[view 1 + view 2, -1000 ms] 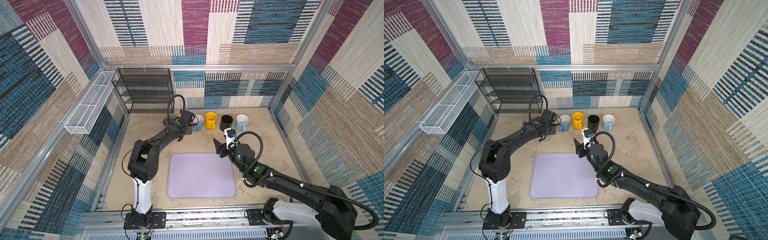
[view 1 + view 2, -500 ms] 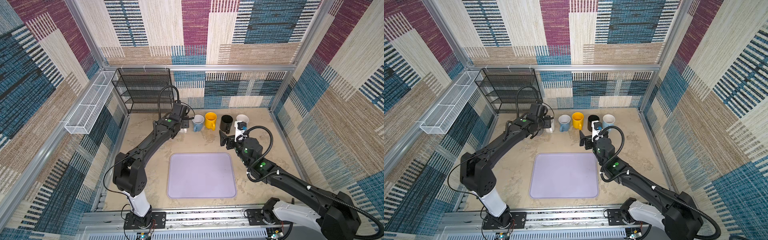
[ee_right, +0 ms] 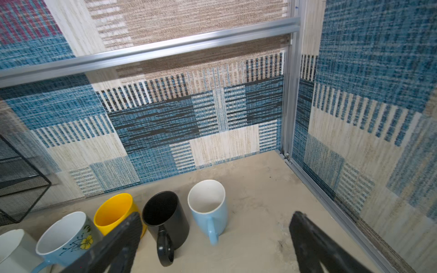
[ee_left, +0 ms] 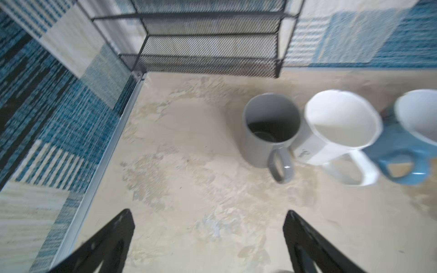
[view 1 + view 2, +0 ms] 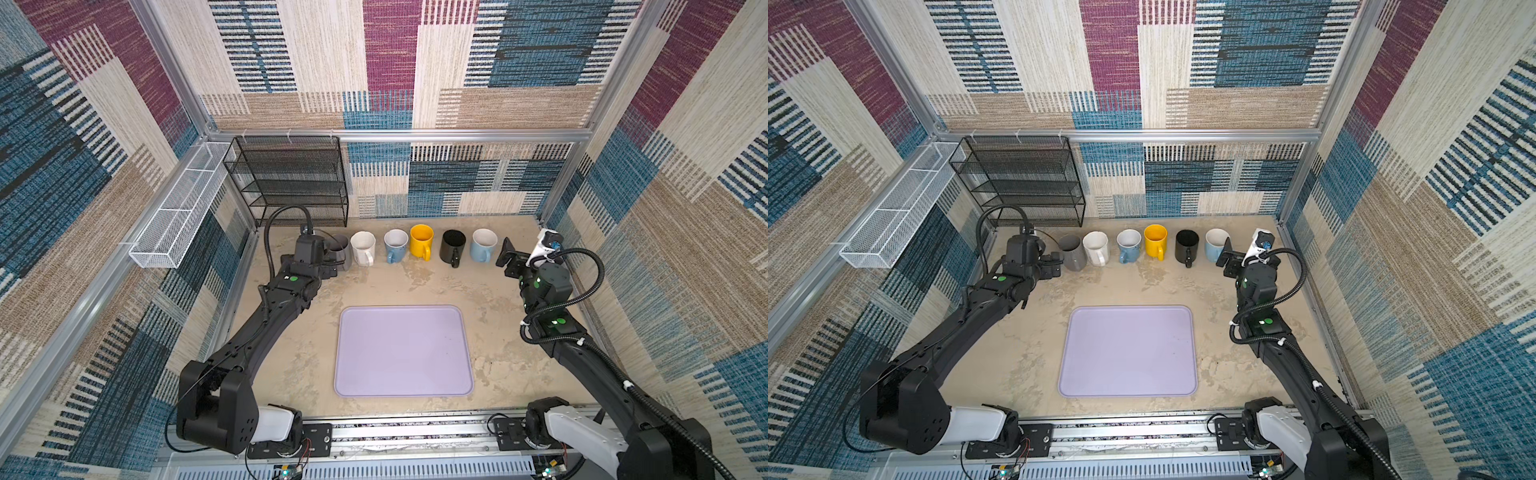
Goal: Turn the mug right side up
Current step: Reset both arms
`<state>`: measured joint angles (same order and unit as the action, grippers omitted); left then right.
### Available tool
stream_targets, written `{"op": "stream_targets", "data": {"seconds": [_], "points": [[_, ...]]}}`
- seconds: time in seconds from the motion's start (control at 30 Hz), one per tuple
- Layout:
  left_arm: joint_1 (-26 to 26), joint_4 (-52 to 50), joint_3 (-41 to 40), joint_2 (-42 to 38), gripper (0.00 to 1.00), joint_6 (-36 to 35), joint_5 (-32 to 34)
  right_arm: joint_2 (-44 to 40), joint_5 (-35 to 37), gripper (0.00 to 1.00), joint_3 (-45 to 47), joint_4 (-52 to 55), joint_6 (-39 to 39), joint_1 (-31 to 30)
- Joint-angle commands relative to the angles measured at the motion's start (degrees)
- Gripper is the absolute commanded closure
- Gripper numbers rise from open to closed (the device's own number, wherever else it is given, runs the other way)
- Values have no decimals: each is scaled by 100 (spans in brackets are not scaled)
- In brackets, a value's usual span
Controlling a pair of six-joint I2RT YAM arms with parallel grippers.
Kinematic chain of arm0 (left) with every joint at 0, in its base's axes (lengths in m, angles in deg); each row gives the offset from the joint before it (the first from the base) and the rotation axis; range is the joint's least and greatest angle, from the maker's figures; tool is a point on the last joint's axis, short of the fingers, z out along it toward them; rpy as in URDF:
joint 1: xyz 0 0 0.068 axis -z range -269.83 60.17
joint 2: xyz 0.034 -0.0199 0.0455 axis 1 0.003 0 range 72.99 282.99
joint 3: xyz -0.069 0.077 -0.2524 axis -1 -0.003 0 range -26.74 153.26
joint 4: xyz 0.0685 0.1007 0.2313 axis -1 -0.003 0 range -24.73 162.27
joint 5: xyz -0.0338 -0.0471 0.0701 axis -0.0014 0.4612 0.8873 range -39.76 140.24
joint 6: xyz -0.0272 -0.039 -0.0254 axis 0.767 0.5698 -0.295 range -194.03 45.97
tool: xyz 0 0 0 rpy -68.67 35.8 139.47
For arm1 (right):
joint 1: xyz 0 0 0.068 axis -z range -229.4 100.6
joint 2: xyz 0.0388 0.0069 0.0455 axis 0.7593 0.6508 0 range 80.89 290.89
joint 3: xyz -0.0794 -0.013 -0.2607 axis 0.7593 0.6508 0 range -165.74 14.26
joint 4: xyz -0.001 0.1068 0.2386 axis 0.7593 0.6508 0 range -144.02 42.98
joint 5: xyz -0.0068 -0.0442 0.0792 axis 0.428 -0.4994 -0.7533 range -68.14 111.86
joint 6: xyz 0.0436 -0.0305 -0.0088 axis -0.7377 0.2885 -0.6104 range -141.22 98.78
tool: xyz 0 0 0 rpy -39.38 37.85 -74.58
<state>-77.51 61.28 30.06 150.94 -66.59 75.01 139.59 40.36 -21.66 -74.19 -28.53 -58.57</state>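
Observation:
Several mugs stand in a row along the back wall, all with their openings up. From the left they are grey [image 5: 343,249] [image 4: 255,146], white [image 5: 363,247], floral blue [image 5: 395,245], yellow [image 5: 422,241], black [image 5: 453,245] and light blue [image 5: 483,245] [image 3: 208,212]. My left gripper [image 5: 332,270] [image 4: 209,211] hangs open just in front of the grey mug, apart from it and holding nothing. Beside the light blue mug, at the row's right end, my right gripper [image 5: 509,253] [image 3: 217,214] is open and empty.
A lilac tray [image 5: 403,351] lies in the middle of the table. A black mesh rack [image 5: 291,183] stands at the back left, behind the grey mug. A white wire basket [image 5: 178,216] hangs on the left wall. The right wall is close to my right gripper.
My left gripper has opened and drawn back, and the grey mug stands free. My right arm has swung from the table's middle to the right end of the row and opened.

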Motion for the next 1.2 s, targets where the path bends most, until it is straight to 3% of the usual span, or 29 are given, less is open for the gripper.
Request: {"op": "stream_targets", "data": {"seconds": [0.0,0.13,0.3,0.43,0.53,0.63,0.77,0.8,0.83,0.87,0.93,0.97,1.0,1.03,1.07,1.13,1.17], "points": [[-190,1573,-875,-229,1,-361,193,79,-209,1,225,-769,303,164],[-439,2823,-2035,-556,1,-472,129,313,-387,1,471,-1249,462,333],[-797,3757,-2887,-606,1,-629,-507,566,-884,1,849,-1871,567,496],[-895,5273,-3701,-498,1,-877,-1198,683,-1414,1,1228,-2332,579,686],[-1043,6389,-4160,-267,1,-892,-1689,826,-1713,1,1527,-2730,531,849],[-1186,6659,-4220,9,1,-833,-1993,978,-1922,1,1921,-3320,544,935],[-1306,7825,-4190,1150,1,-750,-2077,1430,-2258,1,2270,-4033,689,1140],[-1372,7678,-4137,1112,1,-743,-2274,1516,-2380,1,2373,-4193,730,1185],[-1443,6746,-3946,801,1,-666,-2403,1675,-2362,1,2458,-4366,798,1198],[-1500,6435,-3783,790,1,-632,-2480,1923,-2252,1,2559,-4705,744,1219],[-1574,6637,-3626,1100,1,-704,-2847,2557,-2336,1,2515,-5186,578,1306],[-1582,6073,-3511,917,1,-661,-2796,3104,-2322,1,2484,-5704,598,1282],[-1598,5994,-3486,891,1,-615,-2772,3061,-2238,1,2505,-5886,659,1203],[-1601,6420,-3563,1030,1,-617,-2764,2831,-2182,1,2389,-5101,640,1201],[-1609,6581,-3608,1099,1,-613,-2752,3138,-2184,1,2473,-5802,641,1198],[-1619,6139,-3488,975,1,-588,-2751,2915,-2160,1,2378,-5184,638,1198],[-1628,6263,-3505,1022,1,-578,-2750,3083,-2155,1,2444,-5675,641,1204]]}}
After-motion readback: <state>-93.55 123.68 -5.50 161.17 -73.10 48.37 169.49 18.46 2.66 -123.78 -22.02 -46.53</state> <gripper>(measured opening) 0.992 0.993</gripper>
